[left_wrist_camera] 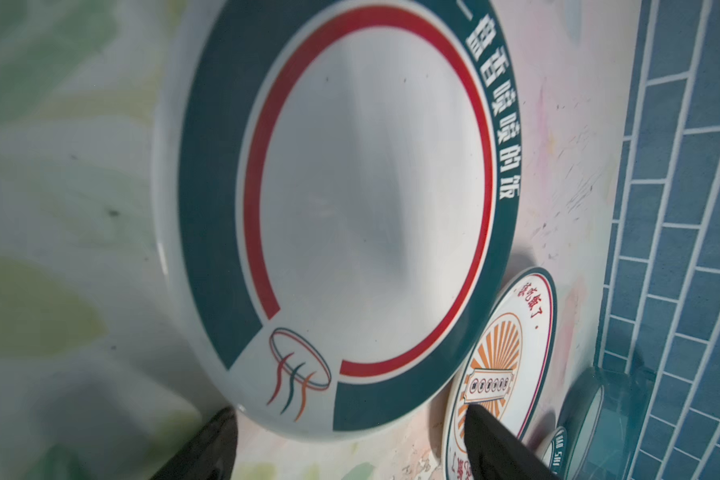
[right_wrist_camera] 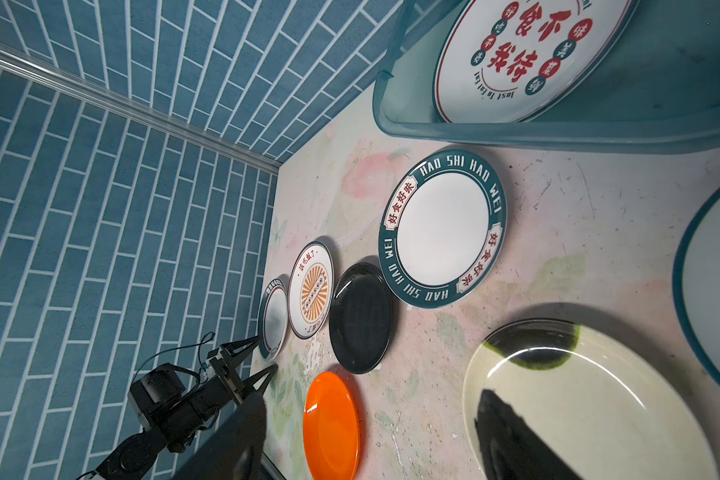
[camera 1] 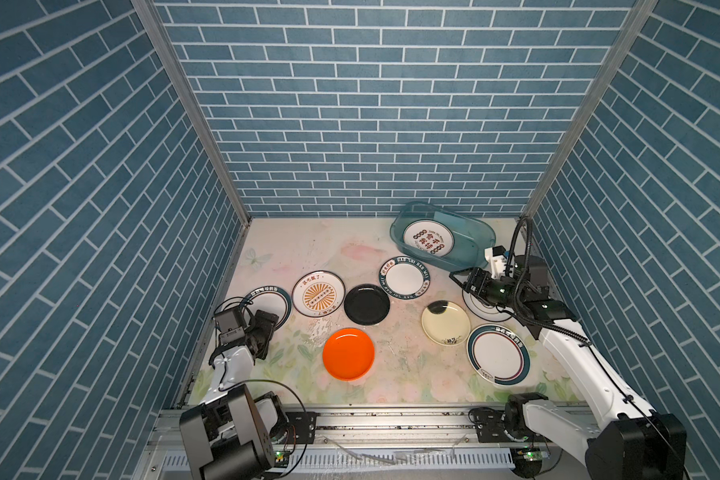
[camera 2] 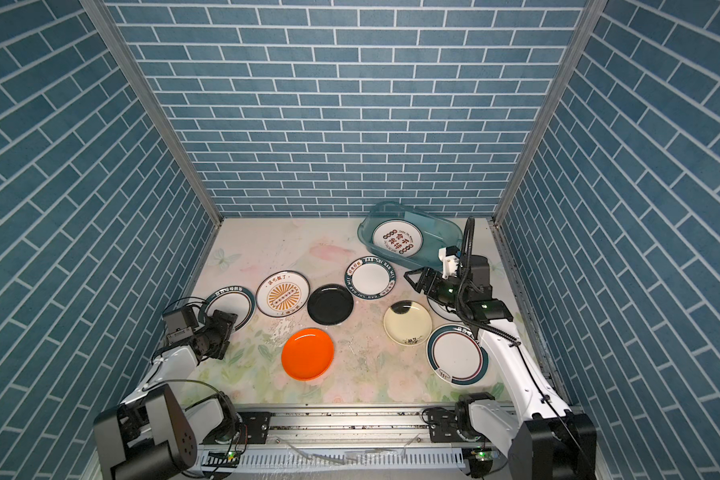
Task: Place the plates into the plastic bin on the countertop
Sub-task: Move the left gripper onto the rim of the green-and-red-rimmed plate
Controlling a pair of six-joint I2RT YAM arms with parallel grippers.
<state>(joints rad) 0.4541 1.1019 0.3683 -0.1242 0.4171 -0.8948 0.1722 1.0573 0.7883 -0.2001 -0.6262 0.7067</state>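
The teal plastic bin [camera 1: 470,245] stands at the back right of the rose-printed countertop [camera 1: 308,249] with one red-lettered plate [camera 1: 428,240] inside. Lying on the countertop are teal-rimmed plates [camera 1: 404,277] [camera 1: 498,354], a sunburst plate [camera 1: 318,294], a black one [camera 1: 366,304], an orange one [camera 1: 348,354] and a cream one [camera 1: 445,323]. My left gripper [camera 1: 269,318] [left_wrist_camera: 350,415] is open, its fingertips either side of the near rim of a teal-and-red-rimmed plate [left_wrist_camera: 371,199]. My right gripper [camera 1: 459,283] [right_wrist_camera: 371,409] hangs open and empty beside the bin, above a white plate [camera 1: 485,311].
Blue brick walls [camera 1: 371,124] close in the back and both sides. A grey metal rail [camera 1: 391,419] runs along the front edge. The right forearm [camera 1: 566,345] passes just beside the front-right teal-rimmed plate. The sunburst plate [left_wrist_camera: 504,345] lies right next to the left gripper's plate.
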